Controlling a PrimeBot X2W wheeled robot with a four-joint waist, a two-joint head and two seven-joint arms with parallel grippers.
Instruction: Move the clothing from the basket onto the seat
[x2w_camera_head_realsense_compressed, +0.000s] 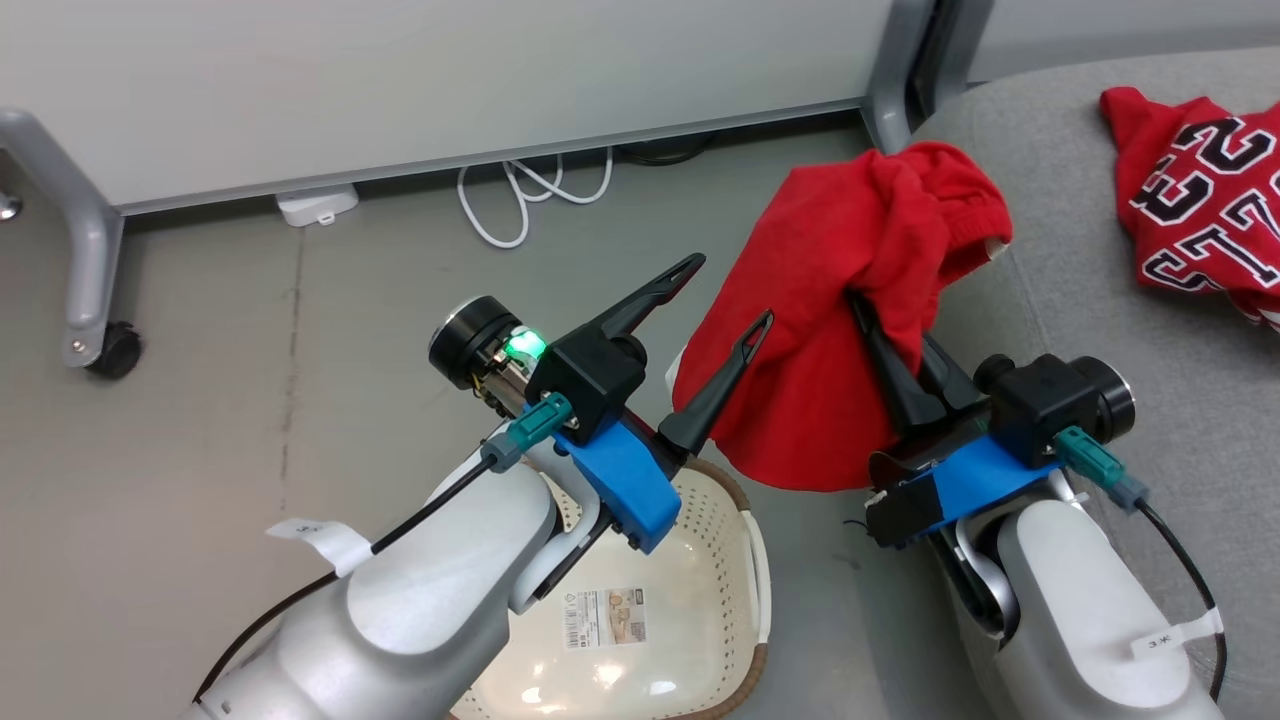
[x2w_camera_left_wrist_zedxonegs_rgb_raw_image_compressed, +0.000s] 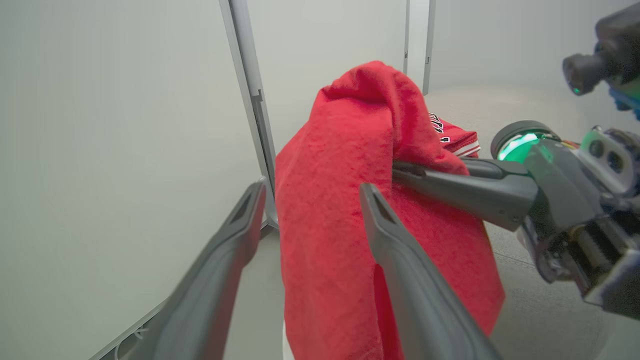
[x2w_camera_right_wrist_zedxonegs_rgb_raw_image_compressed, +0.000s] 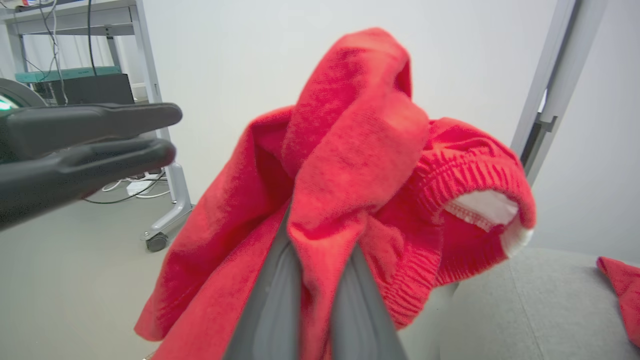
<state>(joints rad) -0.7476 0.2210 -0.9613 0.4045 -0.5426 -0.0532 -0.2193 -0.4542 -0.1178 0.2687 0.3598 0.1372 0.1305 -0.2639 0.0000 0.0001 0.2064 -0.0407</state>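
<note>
**Right jaws pinched on the last red garment, seat edge just to the right**

Pressed together on a fold of the plain red garment (x2w_camera_head_realsense_compressed: 840, 330), the right jaws held it aloft at centre right of the head view. The cloth draped over both dark fingers, and its white-trimmed band turned toward the seat (x2w_camera_head_realsense_compressed: 1060, 200). The garment's top overlapped the seat's rounded corner in the picture. Its lower hem hung over the floor (x2w_camera_head_realsense_compressed: 250, 350), just above the upper right of the basket (x2w_camera_head_realsense_compressed: 735, 545).

The left jaws stood spread wide and gripped nothing. One of their fingers crossed the cloth's left edge, though whether it touched could not be told.

The jersey (x2w_camera_head_realsense_compressed: 1200, 200) already lay on the seat at upper right. The visible part of the basket floor showed only its label (x2w_camera_head_realsense_compressed: 607, 617).

The step in hand looked like the carry to the seat. Done well, it called for three things:
- The left jaws would draw away toward the left, so the hanging hem could not snag on them.
- The right jaws would travel right and stay high, so the trailing hem cleared the cushion edge.
- They would release only with most of the cloth over grey fabric, short of the jersey, because a release at the rounded corner risked the garment sliding to the floor.
</note>
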